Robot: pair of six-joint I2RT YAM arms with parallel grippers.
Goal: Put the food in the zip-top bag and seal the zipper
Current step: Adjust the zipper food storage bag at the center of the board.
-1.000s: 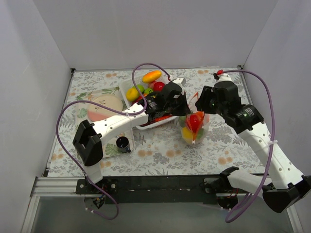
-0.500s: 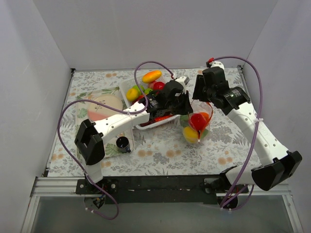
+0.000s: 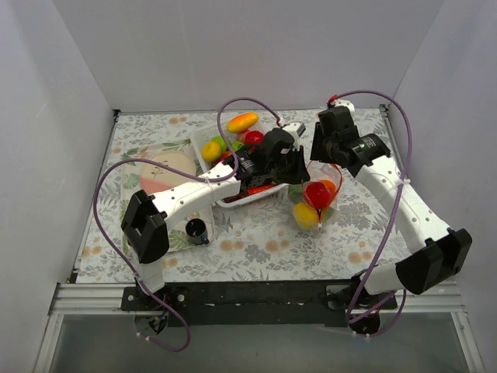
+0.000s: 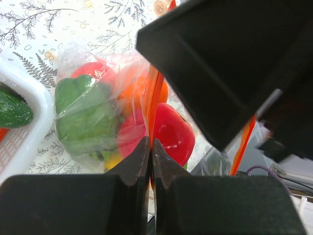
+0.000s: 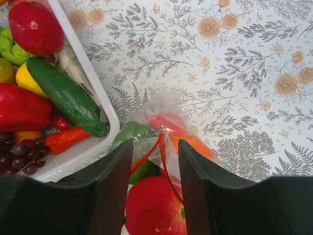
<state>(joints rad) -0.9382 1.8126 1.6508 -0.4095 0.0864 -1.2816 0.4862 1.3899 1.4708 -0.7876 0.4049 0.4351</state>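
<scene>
The clear zip-top bag (image 3: pixel 312 203) stands on the flowered cloth at centre right. It holds red, orange, yellow and green toy food. My left gripper (image 3: pixel 293 167) is shut on the orange-red zipper (image 4: pixel 155 88) at the bag's mouth, its fingertips (image 4: pixel 142 147) pinched on the strip. A green pepper (image 4: pixel 83 112) and a red fruit (image 4: pixel 173 132) show through the plastic. My right gripper (image 3: pixel 322 151) hangs over the mouth, open, with the zipper (image 5: pixel 163 150) loose between its fingers (image 5: pixel 117 166) and touching neither. More food lies in the white tray (image 3: pixel 233 203).
The white tray (image 5: pixel 78 49) sits just left of the bag, with a cucumber (image 5: pixel 68 95), red peppers and dark grapes in it. A plate (image 3: pixel 167 171) and a small black cup (image 3: pixel 196 229) stand at the left. White walls close in three sides.
My right arm has swung back and left, bringing its gripper over the bag's mouth close to the left gripper. The left gripper keeps its hold and the bag has barely shifted.
</scene>
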